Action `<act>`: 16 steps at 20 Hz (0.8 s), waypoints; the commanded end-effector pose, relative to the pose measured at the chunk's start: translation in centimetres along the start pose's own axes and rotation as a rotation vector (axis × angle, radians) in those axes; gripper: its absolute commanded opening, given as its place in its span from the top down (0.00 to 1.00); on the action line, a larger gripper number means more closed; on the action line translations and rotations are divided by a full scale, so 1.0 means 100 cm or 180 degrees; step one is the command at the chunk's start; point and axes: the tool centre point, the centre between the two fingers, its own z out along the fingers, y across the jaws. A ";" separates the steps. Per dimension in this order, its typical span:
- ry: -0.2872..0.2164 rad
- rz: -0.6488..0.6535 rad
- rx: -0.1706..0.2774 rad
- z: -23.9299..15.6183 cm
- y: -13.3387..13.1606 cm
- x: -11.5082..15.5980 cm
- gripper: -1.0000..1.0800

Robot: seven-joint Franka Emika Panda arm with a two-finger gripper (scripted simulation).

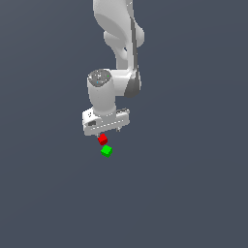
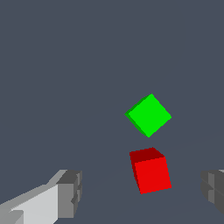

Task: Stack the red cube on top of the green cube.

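The red cube [image 1: 102,140] lies on the grey floor just below my white gripper [image 1: 108,131]. The green cube [image 1: 106,151] lies right beside it, a small gap apart, on the side away from the arm. In the wrist view the red cube [image 2: 151,173] sits between my two grey fingertips [image 2: 70,190], nearer the other fingertip, and touches neither. The green cube [image 2: 148,115] lies just beyond it, turned at an angle. My gripper [image 2: 141,187] is open wide and holds nothing.
The plain dark grey floor [image 1: 184,193] spreads all around the two cubes. The white arm [image 1: 121,43] rises above the gripper. No other objects show.
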 end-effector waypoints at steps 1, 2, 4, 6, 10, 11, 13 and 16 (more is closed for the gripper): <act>-0.0010 -0.0148 0.0011 0.010 0.006 -0.009 0.04; -0.0014 -0.0200 0.0015 0.014 0.009 -0.012 0.04; -0.0021 -0.0295 0.0022 0.021 0.013 -0.017 0.04; -0.0028 -0.0378 0.0028 0.027 0.018 -0.022 0.04; -0.0039 -0.0510 0.0037 0.036 0.025 -0.028 0.04; -0.0041 -0.0536 0.0039 0.038 0.026 -0.030 0.04; -0.0044 -0.0577 0.0041 0.041 0.029 -0.032 0.04; -0.0048 -0.0616 0.0043 0.044 0.031 -0.033 0.04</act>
